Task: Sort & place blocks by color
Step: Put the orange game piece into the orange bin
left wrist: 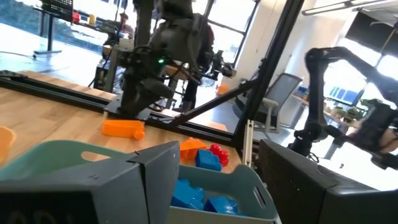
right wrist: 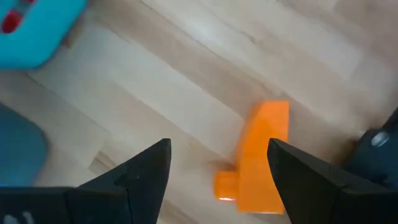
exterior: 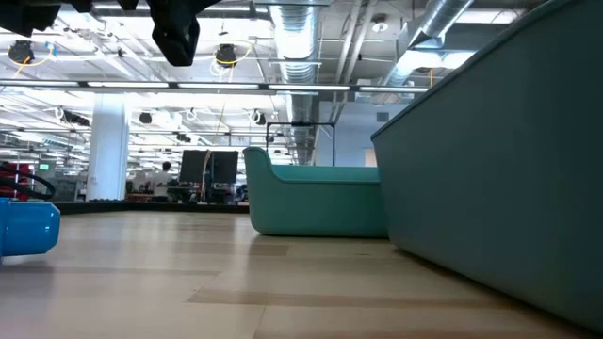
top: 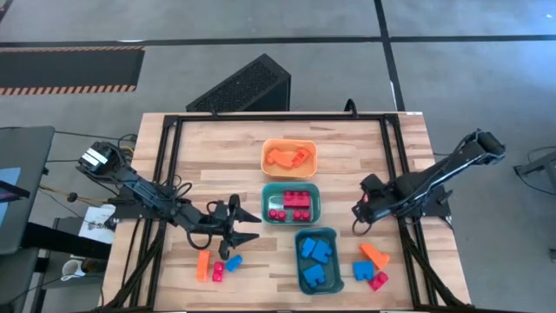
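Two grippers hang over the table, both empty. Left gripper (top: 233, 228): fingers apart, above the near-left orange, red and blue blocks (top: 217, 265). Right gripper (top: 358, 214): fingers wide apart, above an orange block farther back than the near-right one.

We note a wooden bench (top: 217, 148) with a black frame (top: 167, 148) along its edges. Three bins run down its middle: an orange bin (top: 289, 143) farthest back, a teal bin (top: 268, 205) below it, a darker blue-teal bin (top: 300, 261) nearest. A black perforated box (top: 243, 85) sits on the grey floor (top: 452, 69) behind.
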You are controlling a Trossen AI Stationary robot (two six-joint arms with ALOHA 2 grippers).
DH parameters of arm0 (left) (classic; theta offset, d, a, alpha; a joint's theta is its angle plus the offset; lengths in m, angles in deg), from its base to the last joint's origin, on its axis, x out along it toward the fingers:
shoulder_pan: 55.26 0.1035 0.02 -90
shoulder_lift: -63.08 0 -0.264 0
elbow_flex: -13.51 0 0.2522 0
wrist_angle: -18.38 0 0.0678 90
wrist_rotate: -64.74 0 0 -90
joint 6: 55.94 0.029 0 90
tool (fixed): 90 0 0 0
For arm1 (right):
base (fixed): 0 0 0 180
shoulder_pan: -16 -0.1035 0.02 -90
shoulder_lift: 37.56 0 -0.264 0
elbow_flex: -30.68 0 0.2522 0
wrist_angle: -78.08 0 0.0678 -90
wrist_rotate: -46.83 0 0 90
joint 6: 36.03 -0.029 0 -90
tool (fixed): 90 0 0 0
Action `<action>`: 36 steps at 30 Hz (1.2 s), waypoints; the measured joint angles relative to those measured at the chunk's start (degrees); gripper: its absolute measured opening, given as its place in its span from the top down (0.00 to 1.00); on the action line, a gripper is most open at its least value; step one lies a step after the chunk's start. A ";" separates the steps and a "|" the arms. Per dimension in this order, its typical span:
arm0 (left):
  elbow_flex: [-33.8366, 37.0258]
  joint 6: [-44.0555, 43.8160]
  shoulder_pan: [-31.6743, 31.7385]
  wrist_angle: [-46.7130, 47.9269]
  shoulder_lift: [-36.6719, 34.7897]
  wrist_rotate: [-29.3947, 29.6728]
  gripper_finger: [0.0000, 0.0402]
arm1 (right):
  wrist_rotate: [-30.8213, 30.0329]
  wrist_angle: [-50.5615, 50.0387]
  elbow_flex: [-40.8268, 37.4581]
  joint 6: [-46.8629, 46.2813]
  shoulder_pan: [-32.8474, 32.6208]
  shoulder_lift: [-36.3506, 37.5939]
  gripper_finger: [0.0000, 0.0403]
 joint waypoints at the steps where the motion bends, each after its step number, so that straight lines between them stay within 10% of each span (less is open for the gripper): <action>1: 0.00 0.01 -0.09 -0.02 0.00 0.03 0.48 | 0.72 0.36 -1.51 -1.30 0.41 1.68 0.28; 12: 0.02 0.17 -0.19 -0.37 -0.02 0.54 0.48 | 5.41 1.99 -4.81 -3.93 8.94 4.39 0.28; 36: -0.11 0.49 -0.19 -0.17 -0.02 -0.63 0.48 | 25.75 11.48 -7.80 20.93 34.72 -21.04 0.30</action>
